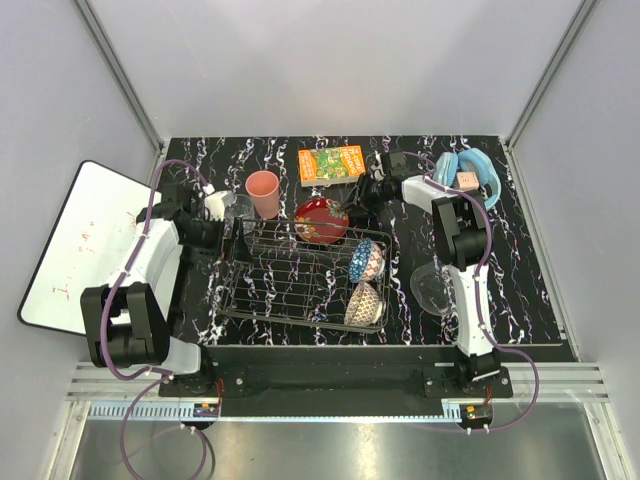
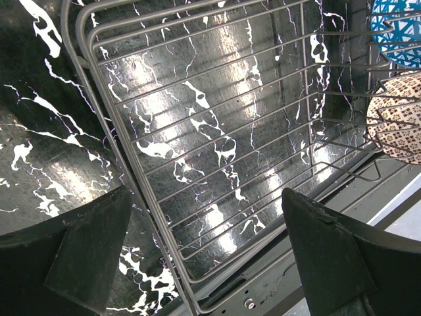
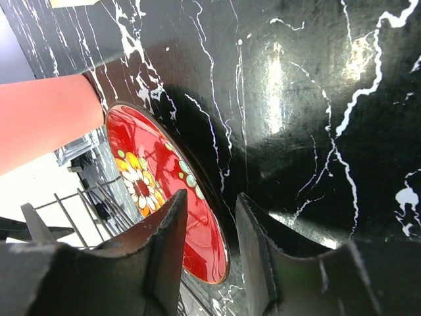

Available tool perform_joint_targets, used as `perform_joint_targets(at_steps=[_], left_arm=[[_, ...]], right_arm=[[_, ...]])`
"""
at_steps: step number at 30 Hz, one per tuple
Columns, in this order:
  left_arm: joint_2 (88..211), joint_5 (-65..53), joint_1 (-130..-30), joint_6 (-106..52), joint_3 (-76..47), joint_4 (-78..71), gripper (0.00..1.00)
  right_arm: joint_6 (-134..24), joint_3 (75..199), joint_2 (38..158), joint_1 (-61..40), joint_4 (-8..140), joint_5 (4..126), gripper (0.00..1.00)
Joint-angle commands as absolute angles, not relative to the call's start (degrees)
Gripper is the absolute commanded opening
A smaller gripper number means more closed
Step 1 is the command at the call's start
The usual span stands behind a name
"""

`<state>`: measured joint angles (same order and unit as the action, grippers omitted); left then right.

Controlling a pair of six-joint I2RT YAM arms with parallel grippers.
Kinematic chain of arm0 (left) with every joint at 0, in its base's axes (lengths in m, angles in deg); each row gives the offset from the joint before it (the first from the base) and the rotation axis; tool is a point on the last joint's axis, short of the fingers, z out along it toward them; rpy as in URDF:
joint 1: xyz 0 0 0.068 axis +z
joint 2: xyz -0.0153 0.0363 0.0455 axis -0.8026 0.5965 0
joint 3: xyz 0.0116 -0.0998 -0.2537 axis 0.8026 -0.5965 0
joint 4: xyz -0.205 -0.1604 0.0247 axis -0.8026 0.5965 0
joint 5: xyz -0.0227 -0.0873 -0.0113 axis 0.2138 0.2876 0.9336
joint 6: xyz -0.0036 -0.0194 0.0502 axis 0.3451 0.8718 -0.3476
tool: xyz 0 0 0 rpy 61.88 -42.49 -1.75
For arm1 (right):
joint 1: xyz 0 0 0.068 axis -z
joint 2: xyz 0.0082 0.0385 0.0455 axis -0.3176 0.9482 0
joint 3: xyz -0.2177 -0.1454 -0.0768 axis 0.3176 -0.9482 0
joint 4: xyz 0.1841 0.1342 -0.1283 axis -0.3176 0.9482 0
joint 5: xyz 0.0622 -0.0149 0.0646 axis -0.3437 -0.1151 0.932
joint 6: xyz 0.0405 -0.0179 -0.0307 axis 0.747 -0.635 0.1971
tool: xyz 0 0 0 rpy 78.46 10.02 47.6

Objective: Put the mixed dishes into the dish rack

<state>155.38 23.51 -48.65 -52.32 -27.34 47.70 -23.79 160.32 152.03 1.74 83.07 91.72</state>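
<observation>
The glossy red bowl (image 1: pixel 318 220) leans on its edge at the far side of the dish rack (image 1: pixel 290 285). My right gripper (image 3: pixel 210 201) straddles its rim (image 3: pixel 220 243), one finger inside the bowl and one outside, with a small gap still showing. In the rack stand a blue patterned bowl (image 1: pixel 366 262) and a beige patterned bowl (image 1: pixel 365 303). The salmon-pink cup (image 1: pixel 263 192) stands behind the rack. A clear glass bowl (image 1: pixel 432 288) lies on the table to the right. My left gripper (image 2: pixel 207 217) hangs wide open and empty over the rack's left end (image 2: pixel 117 131).
An orange-green box (image 1: pixel 332 163) and light-blue headphones (image 1: pixel 465 172) lie at the back. A white board (image 1: pixel 85 240) leans off the table's left edge. What looks like a clear glass tumbler (image 1: pixel 216 205) stands by the left arm. Grey walls enclose the table.
</observation>
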Motion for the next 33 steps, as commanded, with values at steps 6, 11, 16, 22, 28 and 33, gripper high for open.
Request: perform_joint_targets(at_steps=[6,11,16,22,28,33], left_arm=[[154.07,26.10,-48.81,-53.09,-26.16,46.98,0.99],[153.28,26.54,-48.81,-53.09,-25.90,47.07,0.99],[152.92,26.62,-48.81,-53.26,-25.98,47.25,0.99],[152.31,26.19,-48.81,-53.53,-26.42,47.42,0.99],[152.13,26.62,-48.81,-53.09,-25.90,47.86,0.99],[151.96,26.89,-48.72,-53.61,-25.37,49.09,0.99]], right_arm=[[-24.17,156.88,154.64,0.15,86.24,85.28,0.36],[-23.55,156.53,154.38,-0.12,86.60,84.58,0.25],[-23.55,155.83,153.85,-0.38,86.69,84.49,0.02],[-24.25,154.25,150.87,-0.38,86.42,83.61,0.00],[-26.01,153.98,145.07,-0.21,86.42,79.75,0.00],[-29.69,157.31,139.10,0.32,86.68,73.87,0.00]])
